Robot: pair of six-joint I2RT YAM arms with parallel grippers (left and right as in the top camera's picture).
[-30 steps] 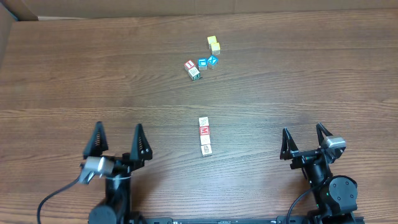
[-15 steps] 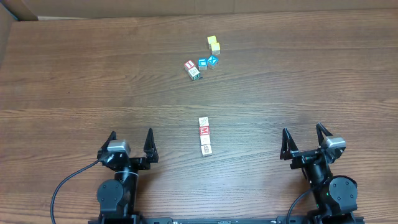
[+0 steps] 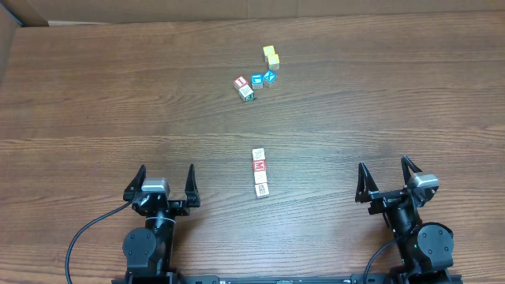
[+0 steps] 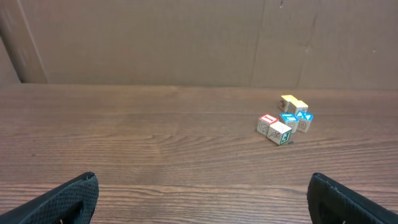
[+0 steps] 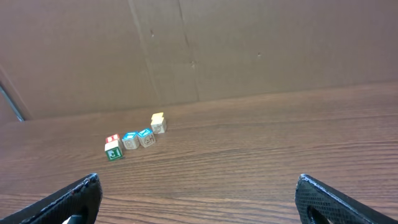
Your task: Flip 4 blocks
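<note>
Beyond the M block point(image 3: 258, 166), middle of a three-block column, four clustered blocks point(image 3: 257, 80), two yellow cubes point(image 3: 271, 55) farther still, left jaws and right jaws either side, wide, empty

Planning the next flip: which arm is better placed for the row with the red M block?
Left, probably. The left gripper sits nearer the block row than the right gripper; both are open and empty.
</note>
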